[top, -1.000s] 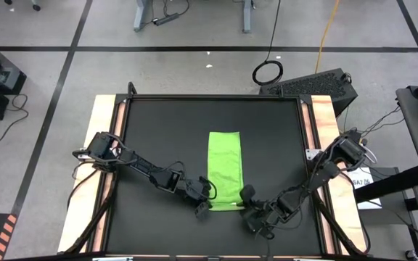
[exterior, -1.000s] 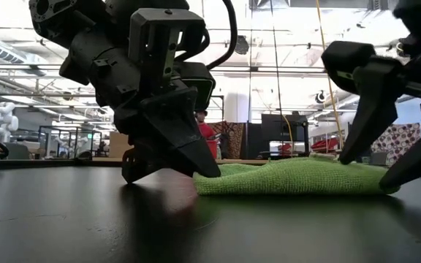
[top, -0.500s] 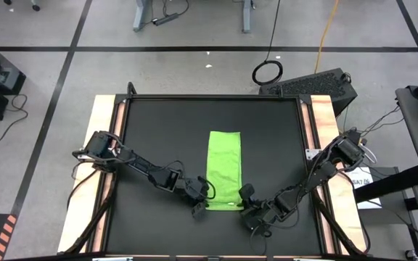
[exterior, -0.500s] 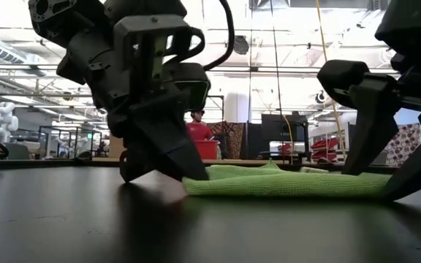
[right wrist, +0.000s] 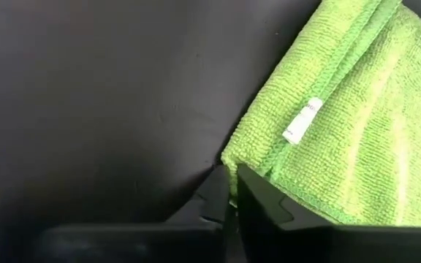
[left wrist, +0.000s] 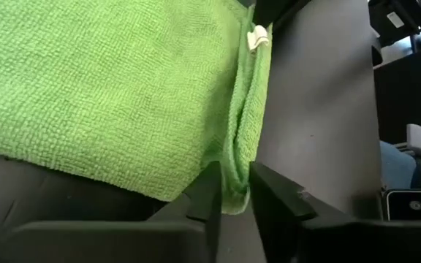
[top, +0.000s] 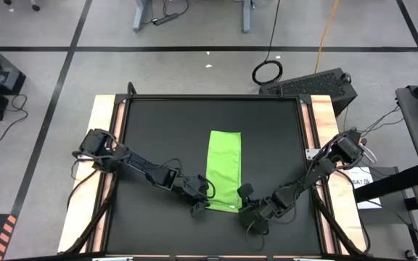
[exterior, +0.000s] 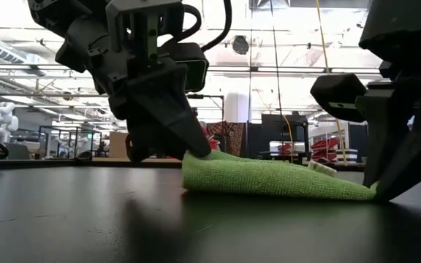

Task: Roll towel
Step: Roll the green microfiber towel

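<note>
The lime-green towel lies as a long folded strip on the black table, running from far to near. My left gripper is at its near left corner, shut on it; it also shows in the low view. My right gripper is at the near right corner, shut on it, low on the table in the low view. A small white label sits on the towel's near edge. My left gripper pinches the towel's near left corner between its two fingers, over a folded edge of several layers. The fingers slant down from the table's left. The corner is raised a little off the table; the rest lies flat. My right gripper pinches the towel's near right corner between its two fingers, right at the corner's tip. The fingers slant down from the table's far right. The corner stays at table height.
The black table mat has wooden strips along its left side and right side. Bare mat lies on both sides of the towel and beyond its far end. A black case and cables lie on the floor past the far edge.
My right gripper has moved toward the towel's near right corner and shut on it. My left gripper has risen a little with the near left corner, which now stands off the table; the towel's far part has stayed flat.
</note>
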### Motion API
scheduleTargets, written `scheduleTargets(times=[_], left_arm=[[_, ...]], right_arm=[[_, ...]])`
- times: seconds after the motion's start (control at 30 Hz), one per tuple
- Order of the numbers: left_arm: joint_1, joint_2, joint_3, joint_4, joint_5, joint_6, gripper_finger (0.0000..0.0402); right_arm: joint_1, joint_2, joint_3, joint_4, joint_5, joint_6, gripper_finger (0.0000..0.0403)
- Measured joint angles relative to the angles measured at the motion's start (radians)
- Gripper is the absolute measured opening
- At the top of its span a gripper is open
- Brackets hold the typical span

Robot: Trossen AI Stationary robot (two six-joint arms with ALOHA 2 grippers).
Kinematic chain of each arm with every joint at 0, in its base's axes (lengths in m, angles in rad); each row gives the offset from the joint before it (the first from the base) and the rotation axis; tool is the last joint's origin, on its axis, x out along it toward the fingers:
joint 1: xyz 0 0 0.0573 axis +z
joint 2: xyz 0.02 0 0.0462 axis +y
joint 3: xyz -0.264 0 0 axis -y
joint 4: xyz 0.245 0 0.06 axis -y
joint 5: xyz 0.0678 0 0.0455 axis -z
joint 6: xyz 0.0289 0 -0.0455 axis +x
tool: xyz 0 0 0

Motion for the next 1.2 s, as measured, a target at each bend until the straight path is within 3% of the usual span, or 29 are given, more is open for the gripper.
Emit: scheduleTargets(times=[0.2, 0.37, 0.5, 0.63, 0.77, 0.97, 1.2], left_arm=[[0.0, -0.001, 0.002, -0.009, 0.016, 0.032, 0.0152], [0.0, -0.005, 0.002, -0.019, 0.033, 0.079, 0.0185], [-0.001, -0.053, 0.004, -0.074, 0.011, 0.149, 0.0189], [-0.017, -0.132, 0.004, -0.167, -0.108, 0.261, 0.019], [-0.078, -0.181, 0.004, -0.17, -0.244, 0.467, 0.019], [-0.187, -0.149, 0.005, -0.111, -0.364, 0.799, 0.019], [-0.232, -0.055, 0.029, -0.095, -0.407, 0.973, 0.019]], right_arm=[[-0.011, 0.001, -0.001, -0.001, -0.011, 0.027, 0.0007], [-0.024, 0.001, -0.001, -0.003, -0.044, 0.048, 0.0003], [-0.026, 0.001, -0.001, -0.007, -0.048, 0.052, 0.0003], [-0.032, 0.001, -0.001, -0.01, -0.067, 0.077, 0.0002], [-0.032, 0.001, -0.002, -0.009, -0.067, 0.078, 0.0002], [-0.039, 0.001, -0.002, -0.008, -0.074, 0.078, 0.0002], [-0.057, 0.0, -0.002, -0.007, -0.101, 0.083, 0.0002]])
